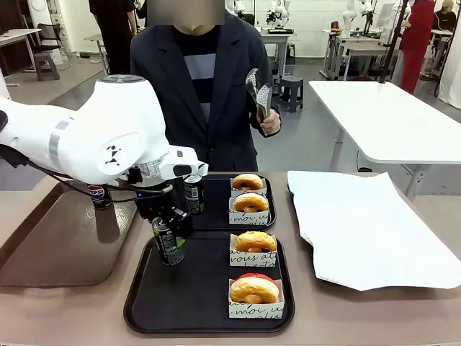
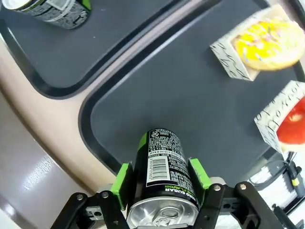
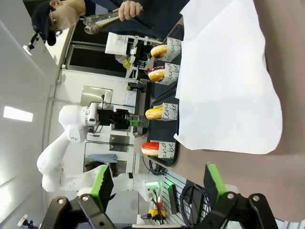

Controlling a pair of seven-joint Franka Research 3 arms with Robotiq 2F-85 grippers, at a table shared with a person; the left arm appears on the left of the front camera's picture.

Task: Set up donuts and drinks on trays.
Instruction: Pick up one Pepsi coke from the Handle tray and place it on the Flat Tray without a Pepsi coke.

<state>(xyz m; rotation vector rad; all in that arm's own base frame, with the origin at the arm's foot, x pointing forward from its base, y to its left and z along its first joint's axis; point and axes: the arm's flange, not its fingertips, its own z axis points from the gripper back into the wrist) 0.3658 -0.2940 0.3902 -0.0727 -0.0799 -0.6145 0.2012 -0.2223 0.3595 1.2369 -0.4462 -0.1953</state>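
"vous" on donut sleeve point(image 1: 253, 259), "sugar" on can point(image 2: 164, 174)

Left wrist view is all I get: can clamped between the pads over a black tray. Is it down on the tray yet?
Observer: No. In the front view the can hangs tilted in the left gripper above the near tray.
Operator: Right arm near?
Observer: No; the right gripper is open, by the white paper.
Operator: The person?
Observer: One hand holds metal tongs up behind the far tray.

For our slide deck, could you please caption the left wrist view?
Left pincer holds a drink can above the near black tray.
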